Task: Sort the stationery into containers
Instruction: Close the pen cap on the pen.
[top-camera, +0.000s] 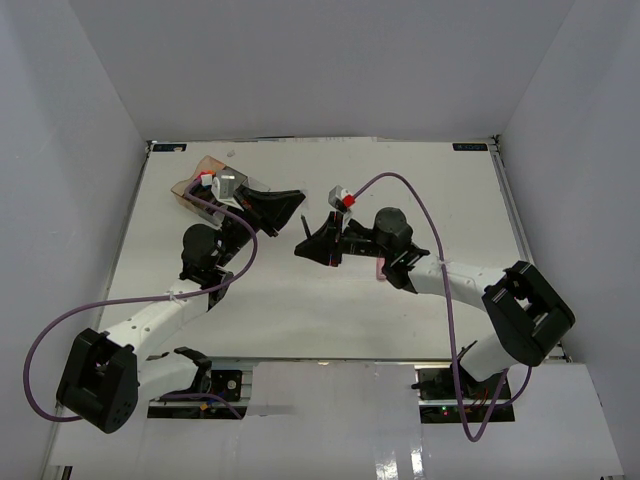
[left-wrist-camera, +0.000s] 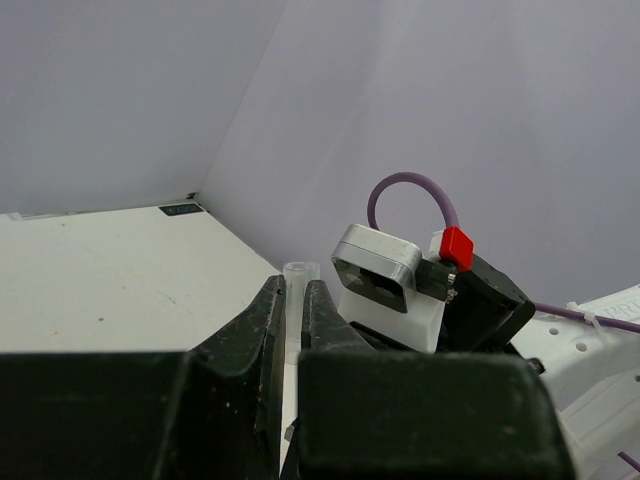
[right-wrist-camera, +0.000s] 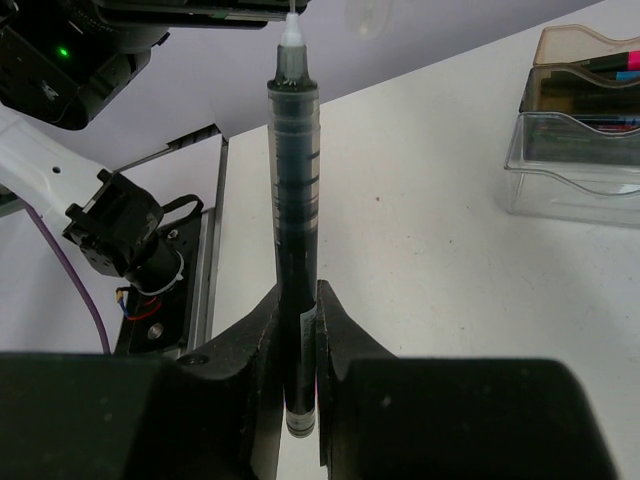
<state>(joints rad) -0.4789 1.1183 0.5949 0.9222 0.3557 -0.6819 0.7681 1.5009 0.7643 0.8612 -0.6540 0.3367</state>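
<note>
Pen (right-wrist-camera: 296, 200) with dark ink stands clamped by its lower barrel in your right gripper (right-wrist-camera: 298, 330), its white tip pointing up at the left arm. Your left gripper (left-wrist-camera: 295, 310) is pinched on a short clear tube (left-wrist-camera: 299, 275); you cannot tell whether it belongs to the pen. The organiser tray (right-wrist-camera: 575, 170) sits on the table (right-wrist-camera: 430, 260), well apart, with markers (right-wrist-camera: 615, 65) inside.

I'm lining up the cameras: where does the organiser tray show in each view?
Top external: organiser tray upper left, partly covered.
Left wrist: not in it.
Right wrist: upper right edge.
Shared landmark: white table, in all three.
</note>
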